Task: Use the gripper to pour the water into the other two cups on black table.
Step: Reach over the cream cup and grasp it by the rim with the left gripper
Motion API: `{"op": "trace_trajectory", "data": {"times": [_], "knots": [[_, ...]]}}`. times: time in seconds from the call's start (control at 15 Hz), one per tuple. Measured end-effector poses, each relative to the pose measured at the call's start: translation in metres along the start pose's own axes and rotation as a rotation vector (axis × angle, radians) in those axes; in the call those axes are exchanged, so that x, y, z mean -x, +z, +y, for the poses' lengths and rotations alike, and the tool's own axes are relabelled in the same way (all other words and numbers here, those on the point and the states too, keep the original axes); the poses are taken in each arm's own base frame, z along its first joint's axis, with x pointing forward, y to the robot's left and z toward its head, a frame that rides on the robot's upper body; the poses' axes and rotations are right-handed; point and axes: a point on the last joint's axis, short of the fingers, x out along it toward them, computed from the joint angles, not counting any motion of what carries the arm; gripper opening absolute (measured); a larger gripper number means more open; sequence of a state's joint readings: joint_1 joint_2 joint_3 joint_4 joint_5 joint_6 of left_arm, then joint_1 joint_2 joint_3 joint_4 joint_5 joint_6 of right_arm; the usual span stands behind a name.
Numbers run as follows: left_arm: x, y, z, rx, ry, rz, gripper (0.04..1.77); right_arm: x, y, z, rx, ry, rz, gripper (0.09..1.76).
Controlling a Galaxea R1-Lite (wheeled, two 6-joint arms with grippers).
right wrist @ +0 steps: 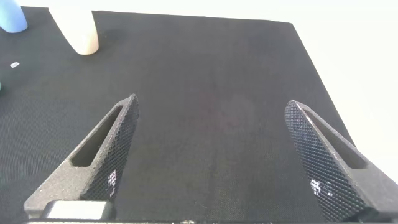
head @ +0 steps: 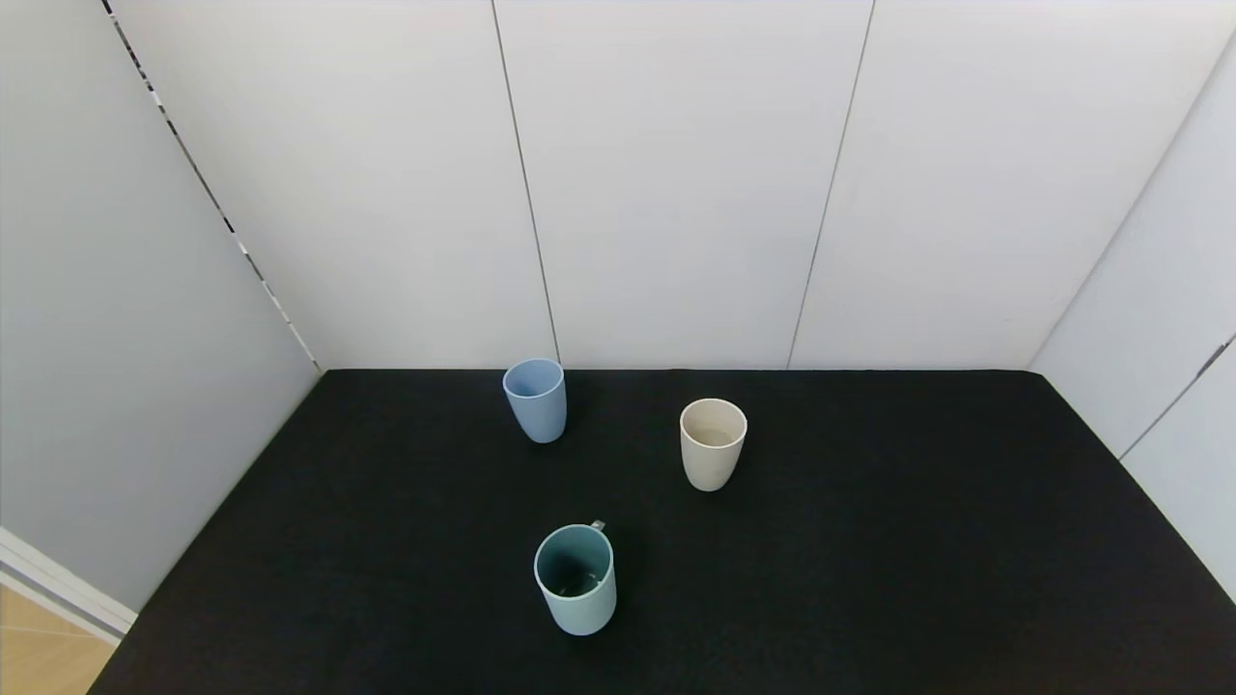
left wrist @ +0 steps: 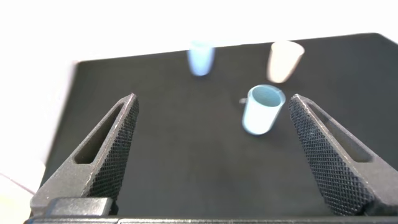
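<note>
Neither arm shows in the head view, so each arm's pose can only be read from its own wrist camera. The water (head: 713, 436) is barely visible: only a faint pale surface low inside the beige cup (head: 713, 444). Whether the teal mug (head: 575, 577) holds any liquid cannot be told; its inside is dark, and only a stub of its handle shows behind the rim. In the right wrist view the beige cup and the blue tumbler (head: 535, 399) are cut off at the frame's edge.

The left gripper (left wrist: 211, 155) hangs over the near part of the black table (head: 869, 541), its fingers spread wide with nothing between them, facing all three cups. The right gripper (right wrist: 211, 158) is likewise wide open and empty, over bare cloth, well apart from the cups.

All three cups stand upright: the tumbler near the back wall, the beige cup to its right, the mug nearer the robot.
</note>
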State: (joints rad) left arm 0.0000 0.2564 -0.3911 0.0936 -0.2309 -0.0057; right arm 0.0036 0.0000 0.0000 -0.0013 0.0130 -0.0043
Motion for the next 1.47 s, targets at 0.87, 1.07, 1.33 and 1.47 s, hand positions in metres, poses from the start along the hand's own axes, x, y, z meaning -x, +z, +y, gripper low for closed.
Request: {"op": "trace_trajectory", "data": {"times": [0.87, 1.07, 1.33, 1.47], "knots": [[-0.210, 0.048, -0.004, -0.079, -0.429, 0.287, 1.72, 0.000, 0.000, 0.000, 0.000, 0.000, 0.000, 1.71], [-0.260, 0.033, -0.036, -0.103, -0.493, 0.322, 1.72, 0.000, 0.000, 0.000, 0.000, 0.001, 0.000, 1.71], [-0.309, 0.009, -0.081, -0.134, -0.536, 0.370, 1.72, 0.000, 0.000, 0.000, 0.000, 0.001, 0.000, 1.71], [-0.328, -0.003, -0.100, -0.150, -0.520, 0.389, 1.72, 0.000, 0.000, 0.000, 0.000, 0.001, 0.000, 1.71]]}}
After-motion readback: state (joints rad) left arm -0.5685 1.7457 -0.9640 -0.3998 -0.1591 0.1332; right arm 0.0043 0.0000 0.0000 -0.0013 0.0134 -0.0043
